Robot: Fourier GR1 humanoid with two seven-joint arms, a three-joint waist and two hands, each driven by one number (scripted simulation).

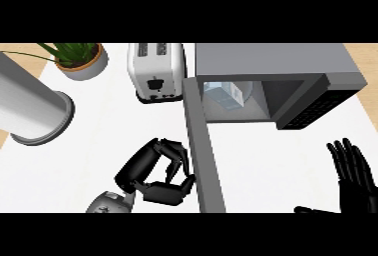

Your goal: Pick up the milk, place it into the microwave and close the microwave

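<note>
milk carton (pixel 224 95): inside the microwave (pixel 295 75), seen through the open mouth, lying tilted on the cavity floor toward its left side; exact pose hard to read through the glare, probably on its side. no hand on it.

microwave door (pixel 203 150): swung fully open, running as a long grey bar from the cavity's left front corner down toward the view's lower edge. long axis almost straight toward the robot, hinge at the far end, free end nearest.

left hand (pixel 159 177): just beside the door's left face, at the stretch nearer the free end. fingers curled inward, knuckles toward the door, nothing held. touching the door or a hair apart: cannot be settled from this angle.

right hand (pixel 353 175): at the view's right edge, fingers straight and up, resting, well apart from the door and on its far side.

relation that matters: door lies immediately right of the left hand; closing swing goes rightward and away, toward the cavity. left hand is the nearer one and already on the pushing side. judged step: milk placed, door not yet shut.

other items: toaster (pixel 156 72) behind the left hand, beside the microwave; potted plant (pixel 77 57) at far left; grey cylinder (pixel 29 107) at left; white counter (pixel 96 145) under all.
</note>
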